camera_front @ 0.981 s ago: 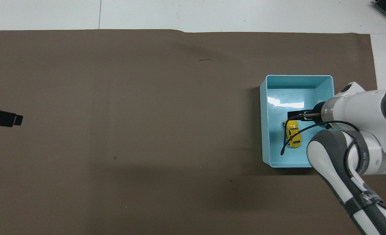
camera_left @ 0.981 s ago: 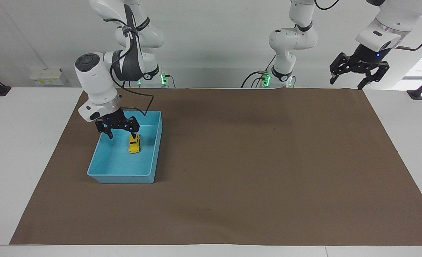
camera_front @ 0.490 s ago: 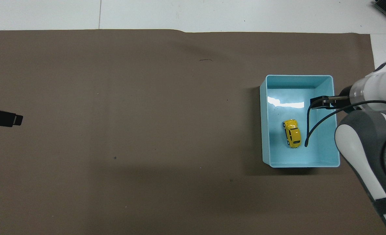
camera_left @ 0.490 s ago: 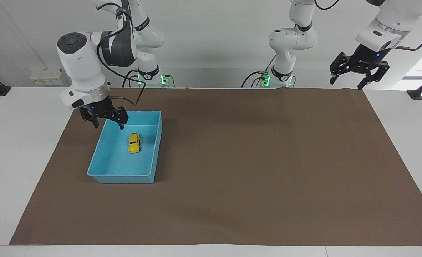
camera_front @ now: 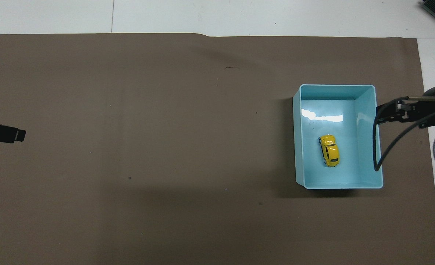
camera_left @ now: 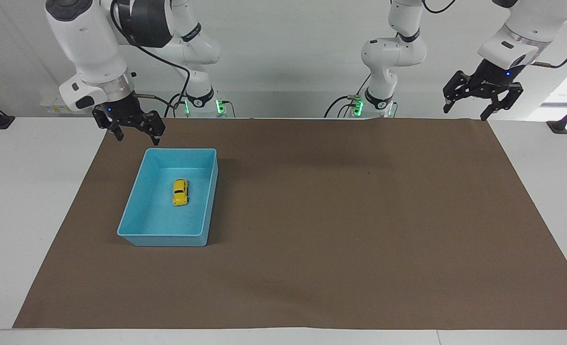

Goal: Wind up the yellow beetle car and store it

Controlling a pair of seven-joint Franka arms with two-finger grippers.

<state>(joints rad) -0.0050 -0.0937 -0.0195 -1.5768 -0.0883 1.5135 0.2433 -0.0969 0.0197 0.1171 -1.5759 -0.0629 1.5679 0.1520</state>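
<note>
In the facing view, the right gripper (camera_left: 137,135) has risen out of the blue bin (camera_left: 208,201) since a second ago and now hangs above the brown mat (camera_left: 341,215) at the bin's robot-side edge, its jaws spread and empty. The yellow beetle car (camera_left: 180,192) has stayed where it was, lying alone on the bin floor toward the right arm's end of the table. The left gripper (camera_left: 465,107) waits unmoved, jaws released, high over the mat's corner at the left arm's end. The mat covers most of a white table (camera_left: 19,191); a pale wall stands at the robots' end.

In the overhead view, the car (camera_front: 330,150) sits mid-bin, no longer half covered by the arm. The right gripper (camera_front: 399,112) is partly cut off at the frame edge, its cable draped across the bin (camera_front: 371,110) wall. Only the left gripper's dark tip (camera_front: 13,134) shows.
</note>
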